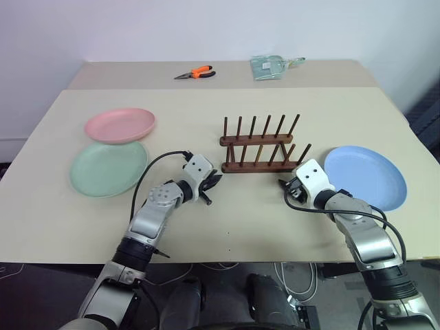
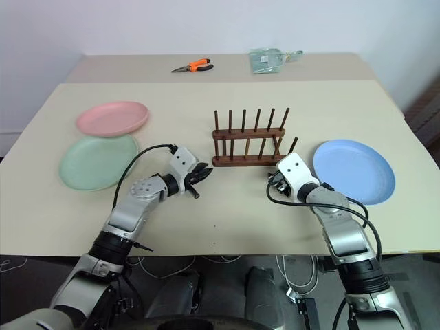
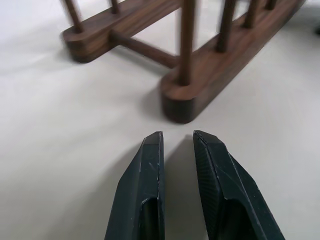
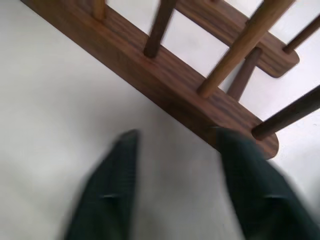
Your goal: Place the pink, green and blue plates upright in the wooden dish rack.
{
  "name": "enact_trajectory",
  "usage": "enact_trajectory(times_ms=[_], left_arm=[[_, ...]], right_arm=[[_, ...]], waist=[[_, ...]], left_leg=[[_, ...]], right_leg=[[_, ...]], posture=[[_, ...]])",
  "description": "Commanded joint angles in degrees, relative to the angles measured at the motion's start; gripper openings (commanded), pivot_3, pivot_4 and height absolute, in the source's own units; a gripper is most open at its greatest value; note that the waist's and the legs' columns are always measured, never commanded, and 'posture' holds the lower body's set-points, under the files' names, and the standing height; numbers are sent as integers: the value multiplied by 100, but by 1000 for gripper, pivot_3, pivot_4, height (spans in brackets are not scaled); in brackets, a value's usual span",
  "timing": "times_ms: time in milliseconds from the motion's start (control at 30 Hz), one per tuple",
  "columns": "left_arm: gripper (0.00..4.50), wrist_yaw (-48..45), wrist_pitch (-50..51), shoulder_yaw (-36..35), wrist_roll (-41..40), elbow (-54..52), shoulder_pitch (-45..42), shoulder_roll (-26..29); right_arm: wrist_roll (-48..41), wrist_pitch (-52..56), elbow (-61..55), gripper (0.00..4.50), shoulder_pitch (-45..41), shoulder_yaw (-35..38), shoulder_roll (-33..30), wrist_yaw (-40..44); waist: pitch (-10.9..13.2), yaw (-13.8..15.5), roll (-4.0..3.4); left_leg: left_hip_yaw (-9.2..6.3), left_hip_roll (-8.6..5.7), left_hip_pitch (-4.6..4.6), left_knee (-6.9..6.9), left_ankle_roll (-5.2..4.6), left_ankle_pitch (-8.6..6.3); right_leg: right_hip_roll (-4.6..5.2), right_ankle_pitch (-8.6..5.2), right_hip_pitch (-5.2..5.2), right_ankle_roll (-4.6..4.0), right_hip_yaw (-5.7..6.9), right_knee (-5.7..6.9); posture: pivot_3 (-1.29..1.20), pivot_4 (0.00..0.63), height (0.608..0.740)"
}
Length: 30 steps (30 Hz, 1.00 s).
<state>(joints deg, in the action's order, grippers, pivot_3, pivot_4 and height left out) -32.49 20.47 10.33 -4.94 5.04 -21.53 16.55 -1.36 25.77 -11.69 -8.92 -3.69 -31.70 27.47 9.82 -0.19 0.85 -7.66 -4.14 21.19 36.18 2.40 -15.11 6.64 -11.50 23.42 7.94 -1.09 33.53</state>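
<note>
Both grippers sit at the ends of the empty dish rack, with all three plates lying flat on the table.

On the table's [image 1: 206, 227] left side the pink plate [image 1: 119, 124] lies behind the green plate [image 1: 108, 167], their rims touching or slightly overlapping. The left gripper [image 1: 214, 183] points at the near left end of the dish rack [image 1: 260, 146], its fingers [image 3: 145, 190] nearly together with a thin gap and nothing between them. The rack stands mid-table, its pegs bare. The right gripper [image 1: 284, 185] is by the rack's near right end, its jaws partly open and holding nothing. The blue plate [image 1: 366, 177] lies flat further right. Orange-handled pliers [image 1: 195, 72] and a clear bag [image 1: 269, 66] rest at the far edge.
</note>
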Motion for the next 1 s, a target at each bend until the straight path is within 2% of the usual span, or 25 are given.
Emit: enact_trajectory(times_ms=[33, 67, 200, 233, 333, 400, 633, 767, 900, 1000], left_arm=[[1756, 328, 525, -1152, -611, -539, 36, 191], [2167, 566, 637, -1487, -722, -607, -54, 203], [4329, 1804, 969, -2610, -935, -492, -700, 115], [4472, 2286, 993, -3004, -991, -466, -1000, 79], [4500, 3399, 1041, -3909, -1191, -440, -1642, -4], [4500, 3777, 1168, -4246, -1378, -489, -1821, -82], [4500, 4865, 2497, -5188, -2282, -894, -1878, -367], [4500, 5289, 3140, -5864, -3084, -505, -2052, -532], [4500, 5532, 3002, -6310, -3540, 394, -2389, -489], [3649, 5338, 2715, -6234, -3554, 1107, -2573, -295]], right_arm=[[-88, -129, -685, 4366, 112, 55, -129, 231], [-91, -124, -764, 4385, 144, 43, -143, 283], [-20, -214, -777, 4385, 178, -63, -128, 411], [-79, -177, -696, 4385, 139, -107, -97, 506], [-258, -61, -530, 4442, -10, -189, 33, 707], [-262, -92, -479, 4442, -87, -249, 77, 751], [-36, -319, -283, 4442, -239, -386, 100, 687], [-33, -420, -278, 4442, -255, -405, 114, 686], [43, -513, -261, 4442, -263, -364, 150, 569], [94, -566, -240, 4500, -266, -311, 184, 454]], waist=[[3, -50, -1], [5, -53, 2], [6, -25, 6], [6, -8, 9], [14, -12, 32], [12, -38, 28], [15, -39, 38], [16, -38, 43], [16, -35, 45], [16, -37, 46]], left_leg=[[-3, 0, 5, -1, 0, 0], [-4, 0, 8, 1, 0, 0], [-13, -1, 12, 8, 4, 3], [-14, -4, 10, 9, 5, 3], [-16, -8, 14, 10, 6, 3], [-16, -8, 12, 6, 7, 4], [-15, -9, 11, 6, 9, 4], [-16, -10, 12, 8, 10, 4], [-17, -10, 11, 8, 13, 6], [-16, -11, 11, 7, 15, 7]], right_leg=[[-1, 0, 6, 0, 0, 2], [-1, 0, 9, 0, 0, 4], [-3, -4, 6, 7, 5, 5], [0, -4, 1, 8, 6, 4], [2, -3, 1, 10, 6, -1], [2, 1, 1, 4, 6, -2], [1, 4, 2, -2, 6, 2], [2, 4, 2, -2, 6, 2], [1, 5, 2, -3, 7, 5], [1, 5, 3, -3, 7, 5]], posture=[[0, 150, 740], [0, 150, 740], [0, 150, 740], [0, 150, 740], [0, 150, 740], [0, 150, 740], [0, 150, 740], [0, 150, 740], [0, 150, 740], [0, 150, 740]])
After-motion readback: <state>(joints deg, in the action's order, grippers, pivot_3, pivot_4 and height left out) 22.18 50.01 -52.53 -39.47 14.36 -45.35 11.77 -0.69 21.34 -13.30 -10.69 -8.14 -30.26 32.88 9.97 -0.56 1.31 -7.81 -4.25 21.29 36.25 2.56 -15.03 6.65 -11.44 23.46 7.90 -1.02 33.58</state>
